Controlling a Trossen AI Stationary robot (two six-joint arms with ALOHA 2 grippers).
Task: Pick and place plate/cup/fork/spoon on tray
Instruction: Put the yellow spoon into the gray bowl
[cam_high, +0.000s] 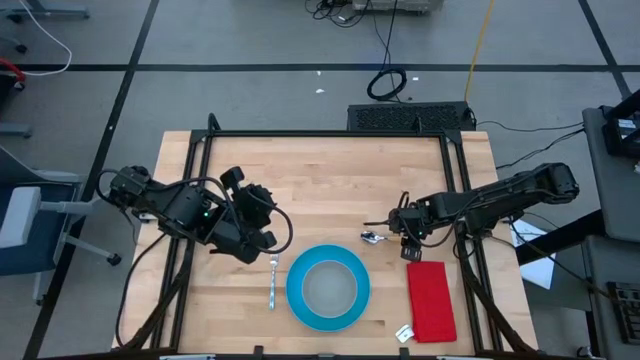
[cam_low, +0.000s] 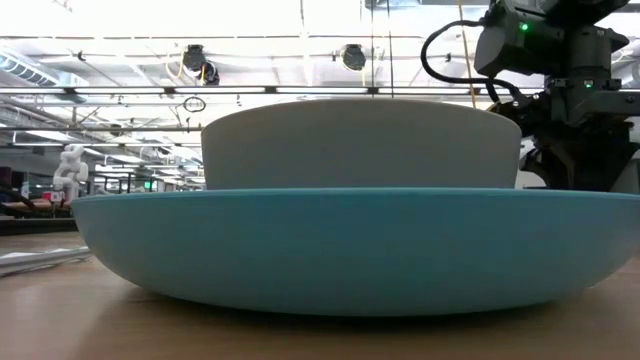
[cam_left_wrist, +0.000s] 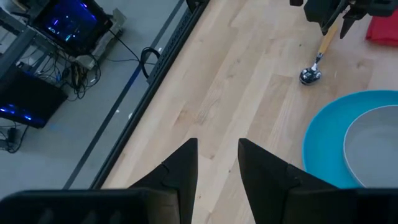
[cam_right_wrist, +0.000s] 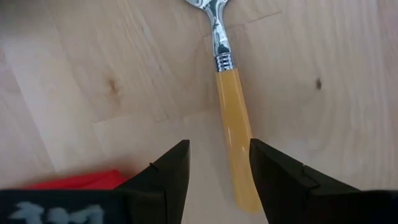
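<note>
The bright-blue plate (cam_high: 300, 300) lies near the table's front edge, with the pale-grey cup (cam_high: 329, 288) standing in it; both fill the low view, plate (cam_low: 350, 250) and cup (cam_low: 360, 145). The fork (cam_high: 273, 281) lies flat left of the plate. The spoon (cam_high: 374, 238) lies right of the plate's far rim, its orange handle (cam_right_wrist: 235, 118) pointing at my right gripper (cam_high: 407, 243). That gripper (cam_right_wrist: 217, 146) is open, its fingers on either side of the handle's free end. My left gripper (cam_high: 262, 240) is open and empty (cam_left_wrist: 217, 144), just far-left of the fork.
A red rectangular cloth (cam_high: 431, 300) lies at the near right, beside the plate, with a small white scrap (cam_high: 404, 333) at its near corner. Black frame rails (cam_high: 195, 200) run along the table's left and right sides. Bare wood lies across the table's far half.
</note>
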